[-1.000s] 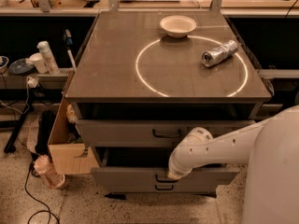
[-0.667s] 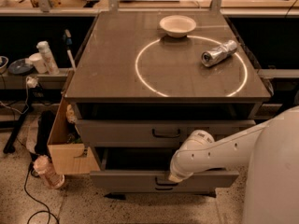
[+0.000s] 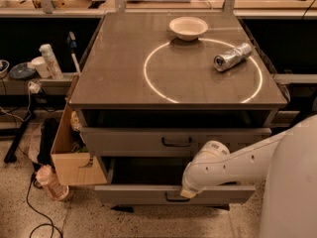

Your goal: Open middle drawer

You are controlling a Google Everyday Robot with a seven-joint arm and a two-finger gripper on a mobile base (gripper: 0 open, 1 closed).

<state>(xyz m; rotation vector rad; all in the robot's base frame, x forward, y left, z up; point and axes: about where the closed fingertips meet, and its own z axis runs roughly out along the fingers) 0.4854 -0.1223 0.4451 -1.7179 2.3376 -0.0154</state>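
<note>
Change: the middle drawer [image 3: 223,194] front sits nearer than a second ago, and the dark gap behind it is deeper. The white arm [image 3: 233,162] has come back with it. Judgement: the pull is under way and the drawer is partly open, with more travel probably left.

The gripper [image 3: 186,194] is at the drawer's front edge, just right of its small loop handle [image 3: 176,198]. The wrist covers it, so I cannot tell whether it is closed on the handle or only hooked on the front lip.

The middle drawer is the lower of the two fronts showing, below the taller-fronted drawer [image 3: 124,142] with the wider handle, which also stands out a little from the cabinet.

Hidden or unclear:
- The inside of the middle drawer is in shadow, contents unreadable.
- Any drawer below it is out of sight.
- The robot body [image 3: 292,192] fills the near right corner but leaves the drawer's right end in view.

On the table [image 3: 124,58]: bowl [image 3: 188,28] far centre, silver can [image 3: 233,57] lying to the right, untouched. The cardboard box [image 3: 74,155] stands close against the cabinet's left side.
</note>
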